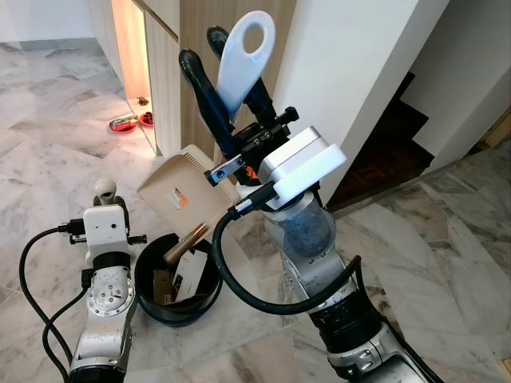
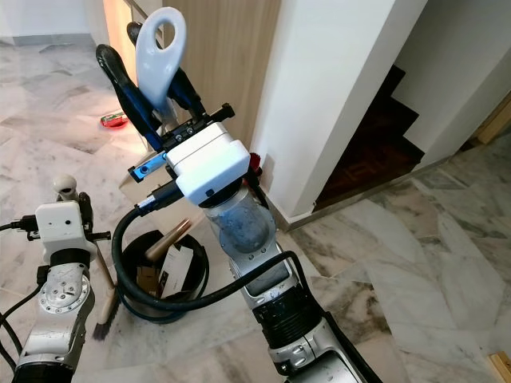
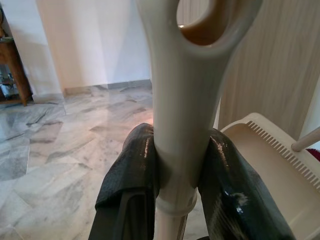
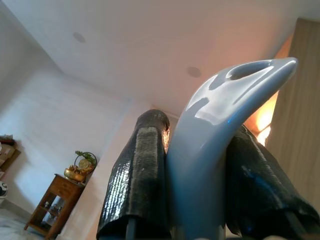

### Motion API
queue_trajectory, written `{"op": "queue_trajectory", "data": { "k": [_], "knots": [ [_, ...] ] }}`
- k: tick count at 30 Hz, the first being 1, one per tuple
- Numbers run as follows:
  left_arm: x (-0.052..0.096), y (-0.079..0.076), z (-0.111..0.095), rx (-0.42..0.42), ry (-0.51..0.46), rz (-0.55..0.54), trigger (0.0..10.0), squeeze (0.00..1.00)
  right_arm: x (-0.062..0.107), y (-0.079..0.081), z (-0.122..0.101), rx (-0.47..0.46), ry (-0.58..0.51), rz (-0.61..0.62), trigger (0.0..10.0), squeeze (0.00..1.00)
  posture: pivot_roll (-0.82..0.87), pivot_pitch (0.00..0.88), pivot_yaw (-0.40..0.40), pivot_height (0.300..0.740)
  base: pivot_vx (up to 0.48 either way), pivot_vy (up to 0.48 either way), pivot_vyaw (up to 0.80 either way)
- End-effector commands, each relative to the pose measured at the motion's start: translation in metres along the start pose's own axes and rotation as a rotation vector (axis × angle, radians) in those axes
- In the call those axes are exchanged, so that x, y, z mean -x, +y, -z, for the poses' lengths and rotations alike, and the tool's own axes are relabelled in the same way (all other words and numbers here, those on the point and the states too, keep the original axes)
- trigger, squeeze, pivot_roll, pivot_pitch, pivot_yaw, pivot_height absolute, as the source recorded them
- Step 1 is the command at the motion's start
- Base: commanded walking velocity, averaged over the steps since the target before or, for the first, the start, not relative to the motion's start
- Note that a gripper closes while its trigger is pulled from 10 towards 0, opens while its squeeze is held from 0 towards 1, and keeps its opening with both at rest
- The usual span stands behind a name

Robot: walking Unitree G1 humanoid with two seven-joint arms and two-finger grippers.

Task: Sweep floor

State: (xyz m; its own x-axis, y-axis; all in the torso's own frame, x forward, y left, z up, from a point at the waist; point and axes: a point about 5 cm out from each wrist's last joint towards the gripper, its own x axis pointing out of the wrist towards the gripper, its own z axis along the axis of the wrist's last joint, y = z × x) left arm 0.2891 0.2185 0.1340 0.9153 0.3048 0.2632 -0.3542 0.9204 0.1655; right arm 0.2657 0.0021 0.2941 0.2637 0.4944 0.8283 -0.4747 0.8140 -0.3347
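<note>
Marble floor (image 1: 447, 231): right end effector (image 1: 222, 60) clamps dustpan handle (image 1: 243, 56); left end effector (image 3: 177, 165) clamps broom handle (image 3: 182, 100) beside bin (image 1: 177, 279).

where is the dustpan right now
The beige dustpan is raised, tilted over the black bin beside the wooden panel; the right tool grips its pale looped handle.

dustpan (image 1: 180, 187) label, print unreadable
</note>
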Motion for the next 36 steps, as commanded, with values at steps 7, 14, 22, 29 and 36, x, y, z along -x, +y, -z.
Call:
{"op": "queue_trajectory", "data": {
  "k": [7, 14, 22, 29, 36],
  "knots": [
    [-0.005, -0.011, -0.013, 0.016, -0.07, 0.044, 10.0, 0.0, -0.002, -0.013, -0.002, 0.079, -0.018, 0.057, 10.0, 0.0, 0.24, 0.022, -0.167, 0.74, 0.0, 0.0, 0.0],
    [-0.002, -0.009, -0.011, 0.012, -0.06, 0.04, 10.0, 0.0, 0.018, -0.067, 0.028, 0.281, 0.2, 0.179, 10.0, 0.0, 0.23, 0.034, -0.17, 0.74, 0.0, 0.0, 0.0],
    [0.0, -0.008, -0.008, 0.004, -0.045, 0.046, 10.0, 0.0, 0.067, -0.127, 0.057, 0.434, 0.508, 0.424, 10.0, 0.0, 0.23, 0.045, -0.167, 0.74, 0.0, 0.0, 0.0],
    [0.004, -0.008, -0.004, 0.0, -0.031, 0.051, 10.0, 0.0, 0.129, -0.143, 0.083, 0.279, 0.775, 0.708, 10.0, 0.0, 0.22, 0.048, -0.166, 0.74, 0.0, 0.0, 0.0],
    [0.007, -0.004, -0.001, -0.008, -0.019, 0.053, 10.0, 0.0, 0.164, -0.145, 0.09, 0.221, 0.879, 0.802, 10.0, 0.0, 0.23, 0.047, -0.161, 0.74, 0.0, 0.0, 0.0]
  ]
}}
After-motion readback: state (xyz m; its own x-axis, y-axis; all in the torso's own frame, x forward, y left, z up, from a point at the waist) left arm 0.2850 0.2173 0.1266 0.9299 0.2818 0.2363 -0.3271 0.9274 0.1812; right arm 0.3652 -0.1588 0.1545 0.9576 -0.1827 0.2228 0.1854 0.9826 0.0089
